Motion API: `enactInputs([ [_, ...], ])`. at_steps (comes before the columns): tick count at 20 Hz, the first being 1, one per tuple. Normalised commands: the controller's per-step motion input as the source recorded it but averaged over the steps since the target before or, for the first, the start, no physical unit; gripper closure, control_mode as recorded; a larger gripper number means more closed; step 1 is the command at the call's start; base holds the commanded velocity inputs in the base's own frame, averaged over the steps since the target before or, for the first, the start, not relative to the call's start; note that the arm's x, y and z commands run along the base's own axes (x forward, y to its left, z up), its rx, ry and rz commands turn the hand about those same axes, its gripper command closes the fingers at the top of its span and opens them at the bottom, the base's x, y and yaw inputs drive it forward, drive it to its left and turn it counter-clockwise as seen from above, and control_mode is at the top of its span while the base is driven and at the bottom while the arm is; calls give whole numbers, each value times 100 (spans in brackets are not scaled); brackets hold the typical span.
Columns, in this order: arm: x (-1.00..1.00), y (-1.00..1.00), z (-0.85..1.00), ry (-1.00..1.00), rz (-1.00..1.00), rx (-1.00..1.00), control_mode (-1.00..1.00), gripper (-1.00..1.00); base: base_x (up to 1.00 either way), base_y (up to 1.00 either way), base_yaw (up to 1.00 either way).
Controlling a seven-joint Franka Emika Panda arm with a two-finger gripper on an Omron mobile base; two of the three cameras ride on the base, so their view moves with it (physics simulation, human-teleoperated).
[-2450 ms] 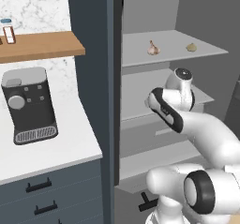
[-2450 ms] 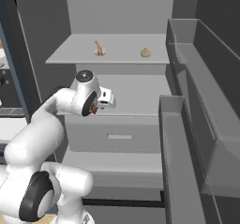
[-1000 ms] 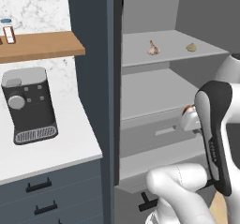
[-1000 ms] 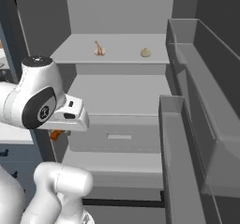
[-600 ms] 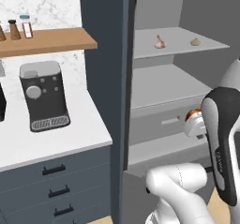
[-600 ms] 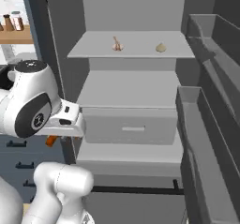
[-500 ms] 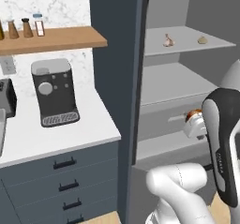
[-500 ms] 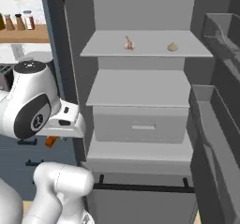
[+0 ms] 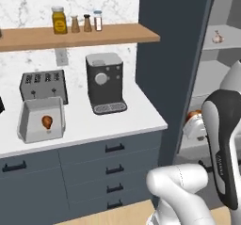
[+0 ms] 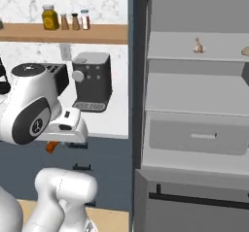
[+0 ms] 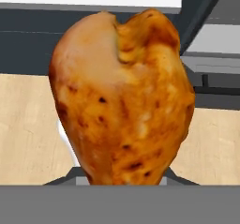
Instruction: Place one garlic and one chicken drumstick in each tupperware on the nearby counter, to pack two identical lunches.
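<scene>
Now gripper (image 9: 194, 123) clamps chicken drumstick (image 11: 121, 96) beside counter (image 9: 141, 118) edge; tupperware (image 9: 28, 127) well apart.

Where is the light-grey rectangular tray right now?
In the left base view, the light-grey rectangular tray sits at the left on the white counter, before the dark toaster, an orange-brown drumstick inside.

A marbled white wall (image 9: 28, 7) carries a wooden shelf (image 9: 80, 35) holding small jars (image 9: 59, 20). Below it, a toaster (image 9: 42, 84) and a coffee machine (image 9: 104, 83) stand against the wall. A tall dark cabinet (image 9: 172, 54) frames grey shelves (image 10: 194, 92). The floor (image 11: 28, 124) is pale wood.
</scene>
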Motion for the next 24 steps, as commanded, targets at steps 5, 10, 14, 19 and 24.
enactInputs([
  [5, 0, 0, 0, 0, 0, 0, 100, 100, -3, 84, 18],
  [10, 0, 0, 0, 0, 0, 0, 100, 100, 0, 100, 9],
  [14, 0, 0, 0, 0, 0, 0, 100, 100, 6, 100, 6],
  [19, 0, 0, 0, 0, 0, 0, 100, 100, 11, 100, 3],
  [24, 0, 0, 0, 0, 0, 0, 100, 100, 30, 100, 0],
])
